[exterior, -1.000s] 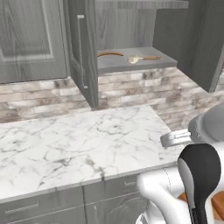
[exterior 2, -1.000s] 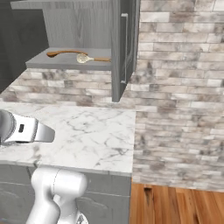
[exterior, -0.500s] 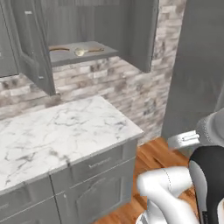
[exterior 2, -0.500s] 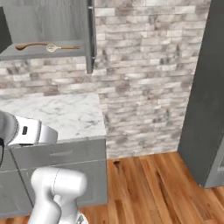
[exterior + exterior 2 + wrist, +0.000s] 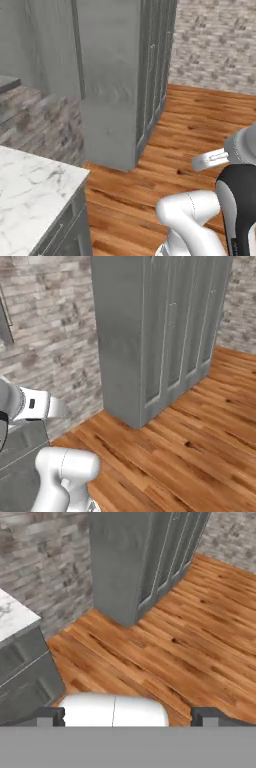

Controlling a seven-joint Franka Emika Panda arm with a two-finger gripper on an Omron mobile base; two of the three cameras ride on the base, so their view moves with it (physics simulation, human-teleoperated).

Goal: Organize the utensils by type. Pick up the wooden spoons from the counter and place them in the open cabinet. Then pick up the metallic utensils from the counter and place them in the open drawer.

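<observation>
The gripper (image 5: 128, 717) hangs with fingers spread wide and empty above the wooden floor (image 5: 165, 647); the marble counter's corner (image 5: 15, 619) lies off to its left.

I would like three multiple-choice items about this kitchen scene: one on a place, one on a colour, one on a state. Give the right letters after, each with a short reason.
1. Where does the tall grey cabinet stand?
A. on the wooden floor, beside the brick wall
B. on the marble counter
C. inside a drawer

2. What colour is the floor?
A. white
B. orange-brown
C. black

3. How do the fingers of the gripper stand?
A. shut on a spoon
B. shut, empty
C. open, empty

Answers: 1 A, its base meets the planks next to the bricks. 2 B, the planks are orange-brown wood. 3 C, in the hand view the two dark tips sit far apart with nothing between them.
</observation>
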